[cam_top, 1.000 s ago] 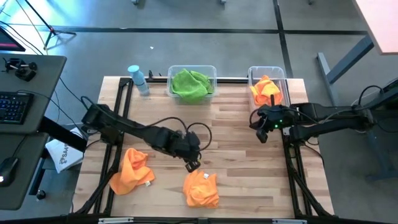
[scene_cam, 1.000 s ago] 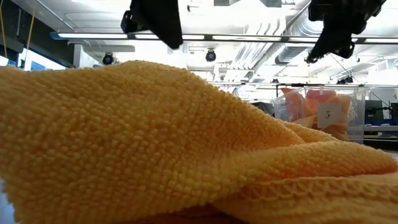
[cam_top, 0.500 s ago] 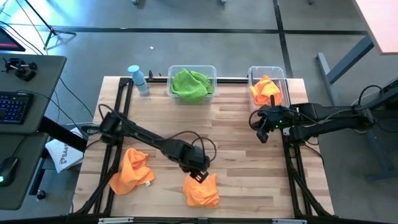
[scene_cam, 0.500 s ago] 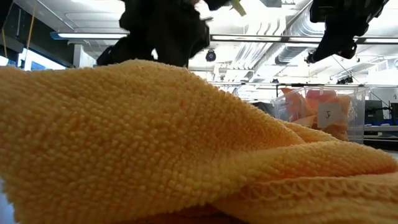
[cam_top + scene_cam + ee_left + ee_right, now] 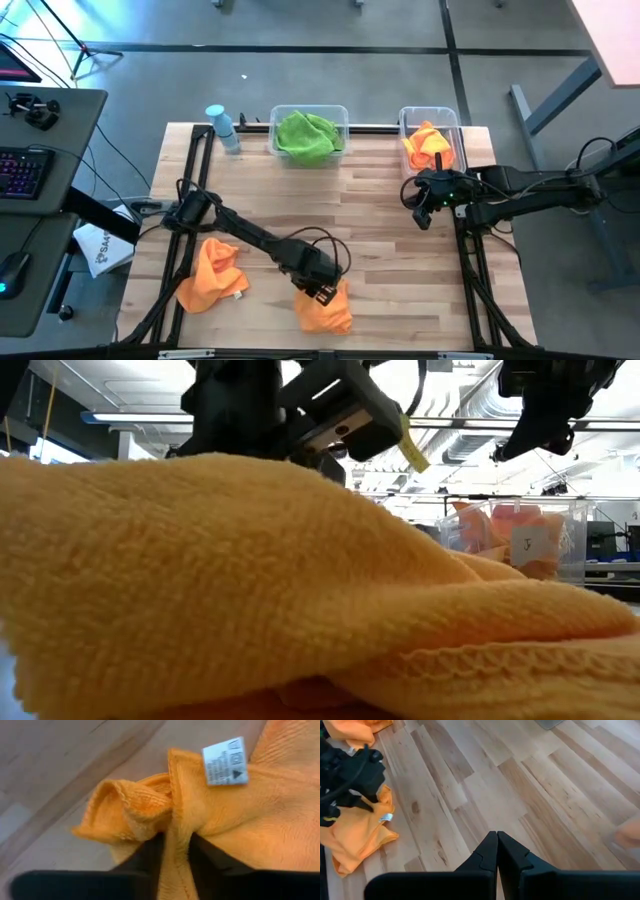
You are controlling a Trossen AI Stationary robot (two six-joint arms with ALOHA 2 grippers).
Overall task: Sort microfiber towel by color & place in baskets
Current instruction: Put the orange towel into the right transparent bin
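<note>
Left end effector (image 5: 322,290) is down on the orange towel (image 5: 326,306) at the near edge of the desk (image 5: 380,230), and the left wrist view shows it best — its two dark fingers (image 5: 150,855) stand on either side of a raised fold of the cloth, pinching that ridge between them, with a white care tag (image 5: 225,761) just beyond the fold. From table height the same towel fills about the lower two-thirds of the picture, with the left end effector pressing onto its top edge and a small yellowish tag sticking out beside it.

Over on the right, the right end effector (image 5: 421,212) hangs above the desk just in front of the narrower basket (image 5: 431,120), fingers pressed flat together and holding nothing. That narrower basket sits at the far right of the desk with orange cloth (image 5: 428,146) piled inside it. Well to its left along the far edge is the wider basket (image 5: 310,112), filled with a green towel (image 5: 307,137).

A second orange towel (image 5: 211,275) lies crumpled near the left side of the desk, apart from the one being gripped. A small light-blue bottle (image 5: 223,129) stands at the far left corner, just beside the wider basket — upright, as far as I can tell from above.
</note>
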